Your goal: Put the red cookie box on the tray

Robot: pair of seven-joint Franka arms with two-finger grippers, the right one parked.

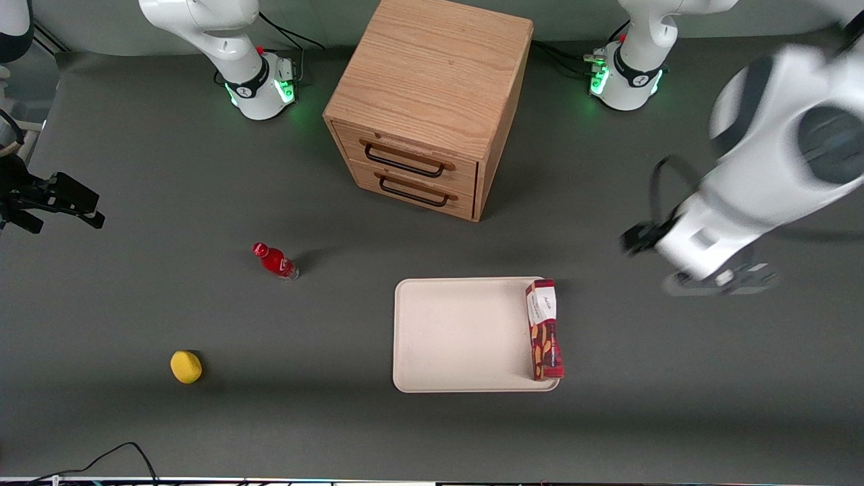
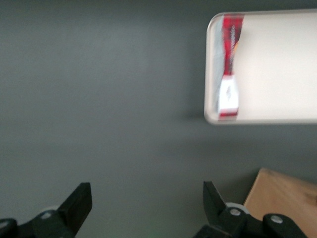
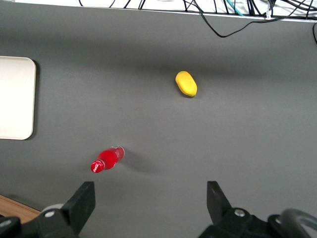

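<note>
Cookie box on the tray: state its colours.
The red cookie box is dark red with tan biscuit pictures and a white end panel, clearest in the front view, on the tray.

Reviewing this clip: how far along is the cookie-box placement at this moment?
Placement looks done: the red cookie box lies on the tray, along its edge toward the working arm's end. Nothing is in hand: the gripper is open and empty, over bare table beside the tray, clear of the box. What seems left is only parking the arm. The red bottle and yellow object sit apart.
</note>
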